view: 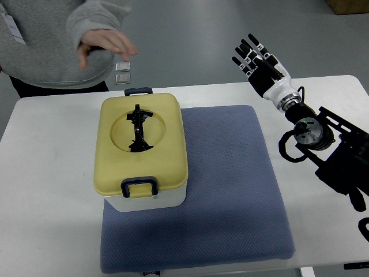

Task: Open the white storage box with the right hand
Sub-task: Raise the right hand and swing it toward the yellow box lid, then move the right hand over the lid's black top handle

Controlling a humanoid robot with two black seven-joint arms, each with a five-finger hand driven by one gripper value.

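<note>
The white storage box (151, 200) stands on the left part of a blue mat (230, 184). Its yellow lid (141, 144) is closed, with a black folded handle (138, 128) on top and dark blue latches at the near side (139, 187) and the far side (138, 91). My right hand (258, 59) is raised over the table's far right, well to the right of the box, fingers spread and holding nothing. Its arm (323, 141) comes in from the right edge. The left hand is out of view.
A person in a grey sweater (46, 40) stands at the far left behind the white table (46, 190), one hand (106, 46) held out above the far edge, near the box. Two small metal plates (123, 73) lie on the floor beyond.
</note>
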